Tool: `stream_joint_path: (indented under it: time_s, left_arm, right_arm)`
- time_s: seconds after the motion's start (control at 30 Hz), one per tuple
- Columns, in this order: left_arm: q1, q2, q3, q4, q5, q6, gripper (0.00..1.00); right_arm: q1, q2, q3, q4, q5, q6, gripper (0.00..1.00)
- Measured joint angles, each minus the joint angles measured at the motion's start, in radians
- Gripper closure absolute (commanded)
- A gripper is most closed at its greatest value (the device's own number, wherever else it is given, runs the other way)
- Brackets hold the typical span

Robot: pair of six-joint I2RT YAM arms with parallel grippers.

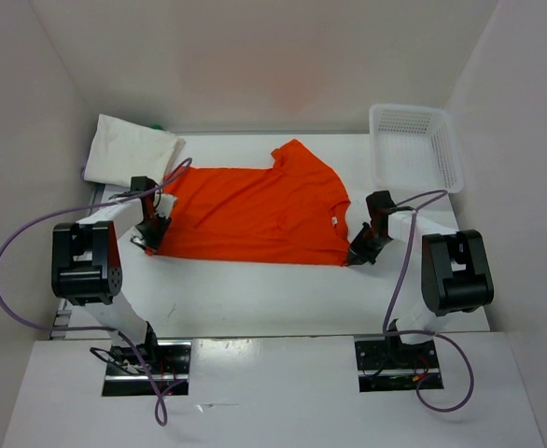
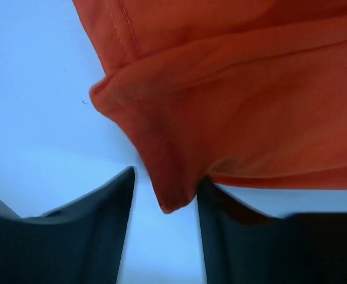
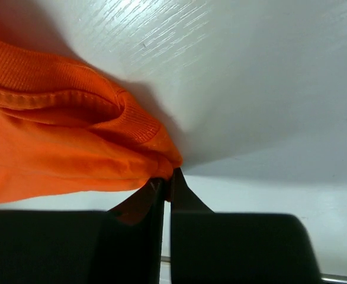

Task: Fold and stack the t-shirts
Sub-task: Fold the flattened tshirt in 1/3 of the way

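The orange-red t-shirt (image 1: pixel 255 210) lies spread on the table, folded lengthwise, with one sleeve pointing to the back. My left gripper (image 1: pixel 152 229) is at its left end. In the left wrist view the gripper (image 2: pixel 166 177) is open, and a corner of the shirt (image 2: pixel 238 106) hangs between the fingers unpinched. My right gripper (image 1: pixel 359 245) is at the shirt's right front corner. In the right wrist view it (image 3: pixel 167 174) is shut on the shirt (image 3: pixel 61 154) near the ribbed collar. A folded white t-shirt (image 1: pixel 129 149) lies at the back left, with a sliver of green (image 1: pixel 157 124) behind it. The lavender shirt is out of view.
A white plastic mesh basket (image 1: pixel 415 145) stands at the back right, just behind my right arm. White walls close in the table at the left, back and right. The table's front strip (image 1: pixel 273 294) lies between the shirt and the arm bases.
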Motion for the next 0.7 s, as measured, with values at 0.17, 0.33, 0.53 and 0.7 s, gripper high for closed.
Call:
stream_joint_path:
  time_s: [0.17,0.33,0.53,0.7]
  left_arm:
    - [0.001,0.028,0.027,-0.011,0.044,0.019,1.0]
    - [0.002,0.005,0.015,-0.036,0.034,0.059,1.0]
    - [0.002,-0.19,-0.118,-0.137,-0.039,0.132,1.0]
    - [0.001,-0.286,-0.171,-0.253,-0.089,0.175,0.95]
  right_arm:
    - [-0.004,-0.012,0.039,-0.066,0.007,-0.02,1.0]
    - [-0.004,-0.084,0.11,-0.204,0.011,-0.084,1.0]
    - [-0.001,-0.185,0.128,-0.443,0.016,-0.136,1.0]
    - [0.051,-0.217,0.192,-0.578,0.02,-0.156,1.0]
